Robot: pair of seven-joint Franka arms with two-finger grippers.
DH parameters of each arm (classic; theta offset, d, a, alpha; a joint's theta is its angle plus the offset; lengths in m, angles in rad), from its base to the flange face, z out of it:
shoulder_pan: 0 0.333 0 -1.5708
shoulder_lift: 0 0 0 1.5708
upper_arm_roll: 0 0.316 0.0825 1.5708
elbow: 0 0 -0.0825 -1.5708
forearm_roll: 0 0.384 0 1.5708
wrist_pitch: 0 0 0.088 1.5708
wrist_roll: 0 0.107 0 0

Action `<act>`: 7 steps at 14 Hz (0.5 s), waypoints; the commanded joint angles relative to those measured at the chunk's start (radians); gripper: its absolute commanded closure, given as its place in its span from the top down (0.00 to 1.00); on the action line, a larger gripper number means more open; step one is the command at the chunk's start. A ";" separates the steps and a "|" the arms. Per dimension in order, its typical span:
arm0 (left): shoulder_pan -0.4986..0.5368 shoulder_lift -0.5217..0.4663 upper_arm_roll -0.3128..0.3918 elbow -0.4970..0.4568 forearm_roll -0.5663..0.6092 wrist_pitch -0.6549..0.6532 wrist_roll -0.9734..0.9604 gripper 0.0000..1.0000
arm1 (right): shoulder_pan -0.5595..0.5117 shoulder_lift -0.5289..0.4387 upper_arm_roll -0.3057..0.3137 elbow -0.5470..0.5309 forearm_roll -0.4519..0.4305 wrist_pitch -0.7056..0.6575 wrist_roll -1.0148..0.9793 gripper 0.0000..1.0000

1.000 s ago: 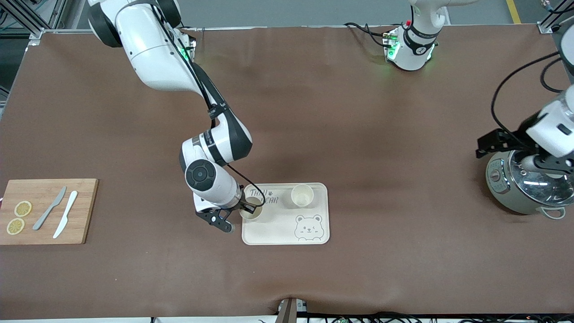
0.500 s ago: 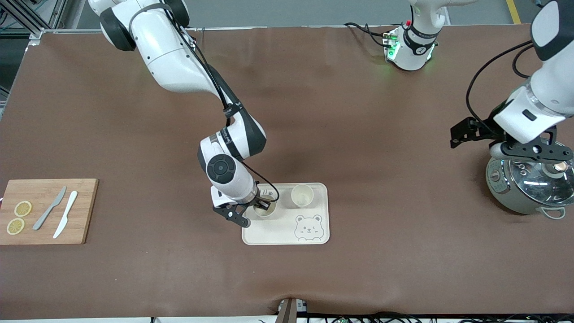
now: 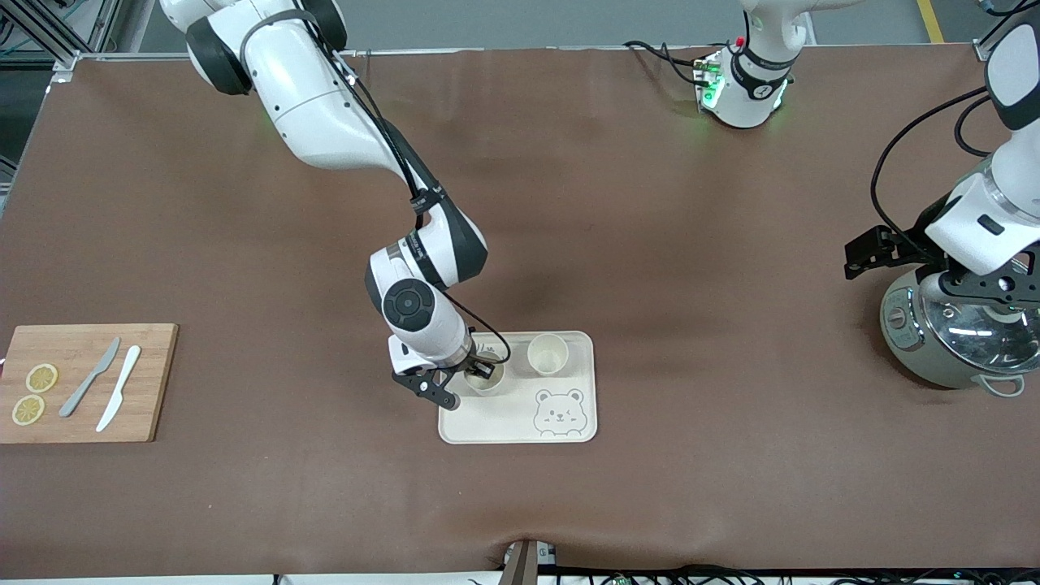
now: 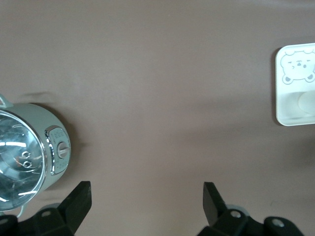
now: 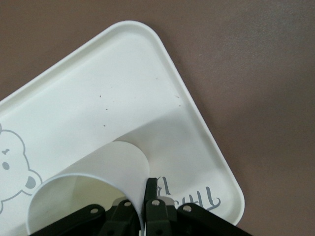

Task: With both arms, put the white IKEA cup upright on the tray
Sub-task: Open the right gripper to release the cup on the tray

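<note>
Over the cream tray [image 3: 520, 414], at its corner toward the right arm's end of the surface [image 3: 617, 203], the right pincer [image 3: 474, 374] is pinching the rim of a white cup [image 3: 486, 378], one finger inside the wall and one outside, as the right wrist view shows with the cup [image 5: 93, 191] directly under the fingers. That cup stands upright, its long axis vertical and its mouth open toward the ceiling; whether its base rests fully on the tray or sits slightly above it is hard to judge from these angles. Just beside the pincer, toward the left arm's end, a second white cup [image 3: 547, 354] stands upright on the same tray, apart from the held one. The bear-face drawing [image 3: 558, 409] lies nearer to the front camera than both cups. The left pincer [image 3: 987, 280] hangs with its fingers [image 4: 78, 201] spread wide and holding nothing, over the brown surface beside a grey-green pot with a glass lid [image 3: 959, 337], well apart from the tray; this arm waits. Well away from the right pincer, at the right arm's end, lies a wooden cutting board [image 3: 146, 382].
</note>
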 commanded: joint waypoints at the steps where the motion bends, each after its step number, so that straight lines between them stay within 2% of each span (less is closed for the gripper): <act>1: 0.020 -0.009 -0.003 -0.008 0.019 0.001 0.023 1.00 | 0.009 0.011 -0.012 0.015 0.002 0.005 0.008 0.08; 2: -0.001 -0.009 0.015 -0.009 0.018 0.001 0.023 1.00 | 0.008 0.009 -0.012 0.015 0.002 0.003 0.007 0.24; 3: -0.053 -0.009 0.067 -0.009 0.018 0.001 0.019 1.00 | 0.008 0.009 -0.014 0.014 0.001 0.003 0.008 0.38; 4: -0.101 -0.009 0.119 -0.007 0.018 0.001 0.017 1.00 | 0.008 0.008 -0.014 0.015 0.001 0.003 0.008 0.60; 5: -0.106 -0.009 0.127 -0.004 0.016 0.001 0.017 1.00 | 0.008 0.006 -0.014 0.014 -0.002 0.003 0.007 0.89; 6: -0.109 -0.009 0.132 -0.004 0.015 0.001 0.023 1.00 | 0.008 0.002 -0.015 0.014 -0.015 0.003 0.005 1.00; 7: -0.110 -0.012 0.133 -0.004 0.015 0.001 0.025 1.00 | 0.008 -0.006 -0.015 0.014 -0.044 0.000 0.003 1.00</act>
